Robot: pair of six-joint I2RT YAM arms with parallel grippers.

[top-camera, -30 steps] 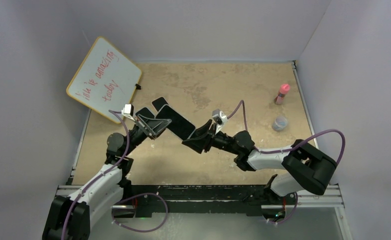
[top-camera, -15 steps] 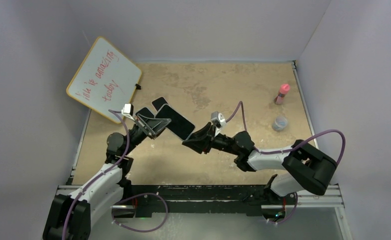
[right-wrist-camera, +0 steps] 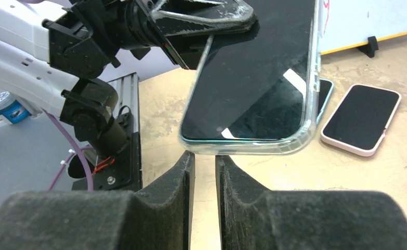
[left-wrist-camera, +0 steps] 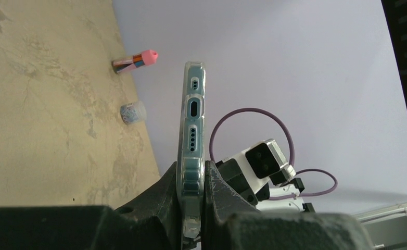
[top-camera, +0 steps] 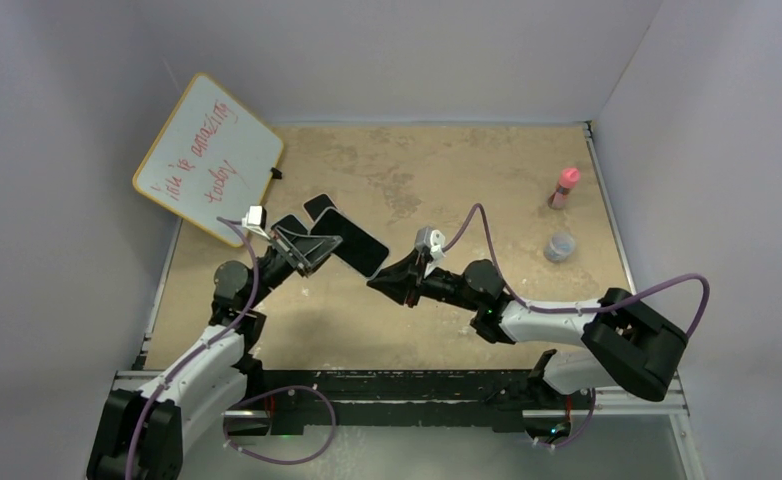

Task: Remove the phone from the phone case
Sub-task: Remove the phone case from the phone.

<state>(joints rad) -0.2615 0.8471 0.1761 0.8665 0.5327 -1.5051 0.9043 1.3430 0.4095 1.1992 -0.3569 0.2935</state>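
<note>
A phone (top-camera: pixel 353 243) with a dark screen sits in a clear phone case (left-wrist-camera: pixel 192 120) and is held in the air, left of the table's middle. My left gripper (top-camera: pixel 307 250) is shut on the cased phone's edge, and its fingers (left-wrist-camera: pixel 219 190) press both faces. In the right wrist view the phone (right-wrist-camera: pixel 253 88) hangs just above my right gripper (right-wrist-camera: pixel 205 156). That gripper's jaws stand a narrow gap apart with nothing between them, right under the case's lower rim. In the top view my right gripper (top-camera: pixel 375 283) sits at the phone's near right corner.
Two other phones lie on the table behind the held one, a pink-cased phone (right-wrist-camera: pixel 360 119) and a dark phone (top-camera: pixel 289 225). A whiteboard (top-camera: pixel 207 155) leans at the back left. A pink-capped bottle (top-camera: pixel 565 187) and a small cup (top-camera: pixel 560 246) stand at the right.
My right gripper's jaws have narrowed and it has drawn slightly left and nearer, under the phone's corner. The left gripper and phone have stayed put.
</note>
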